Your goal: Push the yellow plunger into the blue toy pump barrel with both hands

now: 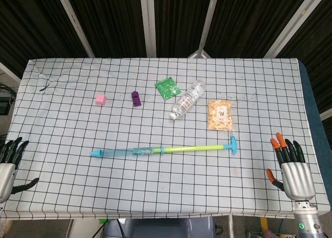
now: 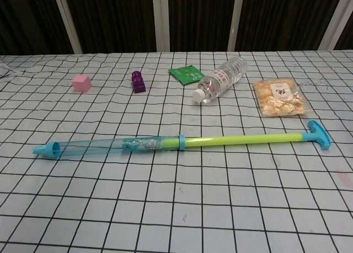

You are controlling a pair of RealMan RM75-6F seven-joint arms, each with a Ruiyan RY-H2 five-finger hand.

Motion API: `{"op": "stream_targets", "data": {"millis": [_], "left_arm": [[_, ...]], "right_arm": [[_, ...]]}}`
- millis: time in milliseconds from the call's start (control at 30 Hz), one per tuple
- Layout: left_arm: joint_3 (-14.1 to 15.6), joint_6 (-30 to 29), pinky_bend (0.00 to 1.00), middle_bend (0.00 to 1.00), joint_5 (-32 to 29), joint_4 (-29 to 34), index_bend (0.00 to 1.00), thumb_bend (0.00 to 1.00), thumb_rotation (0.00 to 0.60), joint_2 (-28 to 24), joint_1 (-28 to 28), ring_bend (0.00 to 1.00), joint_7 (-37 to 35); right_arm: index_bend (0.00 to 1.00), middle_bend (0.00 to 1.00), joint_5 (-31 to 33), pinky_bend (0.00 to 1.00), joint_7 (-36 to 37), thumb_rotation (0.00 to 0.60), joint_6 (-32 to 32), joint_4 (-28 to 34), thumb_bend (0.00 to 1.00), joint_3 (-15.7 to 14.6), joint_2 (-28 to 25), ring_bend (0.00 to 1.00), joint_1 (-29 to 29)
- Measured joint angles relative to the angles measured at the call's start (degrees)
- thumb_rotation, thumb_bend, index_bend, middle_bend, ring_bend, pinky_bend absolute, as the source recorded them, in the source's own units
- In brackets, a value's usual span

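The blue toy pump barrel (image 1: 127,152) (image 2: 110,147) lies flat across the middle of the table, nozzle to the left. Its yellow plunger rod (image 1: 194,149) (image 2: 248,138) sticks far out to the right and ends in a blue T-handle (image 1: 233,143) (image 2: 319,134). My left hand (image 1: 8,168) hovers at the table's left front corner, fingers apart, holding nothing. My right hand (image 1: 293,168) hovers at the right front edge, fingers spread upward, empty, well right of the handle. Neither hand shows in the chest view.
Behind the pump lie a clear plastic bottle (image 1: 187,99) (image 2: 220,79), a snack bag (image 1: 220,115) (image 2: 278,97), a green packet (image 1: 167,88) (image 2: 186,74), a purple block (image 1: 136,98) (image 2: 138,82) and a pink cube (image 1: 100,99) (image 2: 81,83). The checked tablecloth (image 1: 62,124) covers the table.
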State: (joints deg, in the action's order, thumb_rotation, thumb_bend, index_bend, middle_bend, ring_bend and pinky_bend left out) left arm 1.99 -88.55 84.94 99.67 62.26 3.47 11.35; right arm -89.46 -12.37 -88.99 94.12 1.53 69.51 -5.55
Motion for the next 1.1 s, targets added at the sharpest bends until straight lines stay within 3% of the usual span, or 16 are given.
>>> {"op": "stream_targets", "data": {"millis": [267, 333, 533, 633, 833, 1100], "left_arm": [[-0.4, 0.1, 0.0, 0.0, 0.1, -0.1, 0.0, 0.06, 0.6, 0.2, -0.1, 0.0, 0.5], [-0.4, 0.0, 0.0, 0.0, 0.2, 0.0, 0.0, 0.06, 0.6, 0.2, -0.1, 0.0, 0.3], [-0.6, 0.2, 0.0, 0.0, 0.5, -0.7, 0.0, 0.06, 0.6, 0.5, -0.2, 0.0, 0.1], [-0.7, 0.5, 0.0, 0.0, 0.3, -0.8, 0.0, 0.06, 0.6, 0.5, -0.3, 0.0, -0.2], [-0.7, 0.8, 0.0, 0.0, 0.8, -0.9, 0.0, 0.06, 0.6, 0.3, -0.3, 0.0, -0.5], [-0.6, 1.2, 0.0, 0.0, 1.5, -1.3, 0.0, 0.06, 0.6, 0.3, -0.4, 0.0, -0.9]], "right_arm": [[0.0, 0.0, -0.4, 0.0, -1.2, 0.6, 1.7, 1.8, 0.37, 1.5, 0.4, 0.0, -2.0], [0.0, 0.06, -0.4, 0.0, -1.5, 0.6, 2.9, 2.3, 0.37, 1.9, 0.5, 0.0, -2.9], [0.19, 0.23, 1.9, 0.0, -4.5, 0.6, 9.7, 5.0, 0.36, 3.8, 1.5, 0.0, -7.1], [0.25, 0.26, 3.1, 0.0, -8.0, 0.6, 12.9, 5.6, 0.36, 4.5, 3.1, 0.0, -9.4], [0.3, 0.26, 7.1, 0.0, -14.7, 0.6, 18.3, 4.8, 0.36, 5.4, 8.9, 0.0, -13.1], [0.34, 0.28, 11.9, 0.0, -18.6, 0.6, 21.1, -1.6, 0.36, 6.1, 15.8, 0.0, -15.6]]}}
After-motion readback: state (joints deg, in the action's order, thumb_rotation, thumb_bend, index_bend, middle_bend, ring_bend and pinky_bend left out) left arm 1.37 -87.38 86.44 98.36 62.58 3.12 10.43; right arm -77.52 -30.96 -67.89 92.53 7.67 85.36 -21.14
